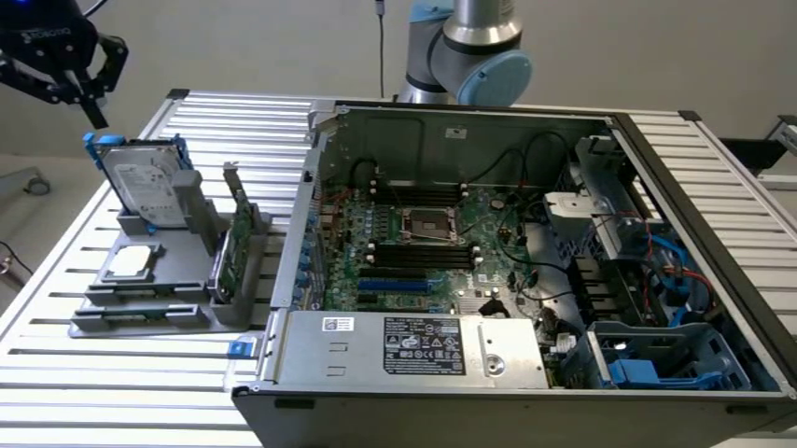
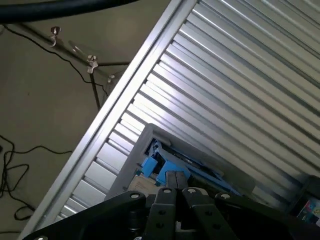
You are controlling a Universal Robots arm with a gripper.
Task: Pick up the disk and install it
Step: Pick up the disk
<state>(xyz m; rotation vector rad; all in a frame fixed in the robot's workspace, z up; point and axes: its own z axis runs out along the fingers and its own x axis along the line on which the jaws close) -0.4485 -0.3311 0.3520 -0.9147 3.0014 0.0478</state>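
Note:
The disk (image 1: 144, 182), a silver-grey drive with a white label in a blue frame, stands upright in a grey holder (image 1: 156, 280) on the exterior view's left. My gripper (image 1: 95, 117) hangs just above the disk's upper left corner, apart from it. Its black fingers are shut together with nothing between them. In the wrist view the fingertips (image 2: 176, 181) point down at the blue frame (image 2: 159, 167) directly below.
A square silver chip (image 1: 131, 263) and a green circuit card (image 1: 234, 245) share the holder. The open computer case (image 1: 498, 243) with its blue drive bay (image 1: 648, 366) stands to the exterior view's right. Everything rests on a slatted aluminium table (image 1: 50, 383).

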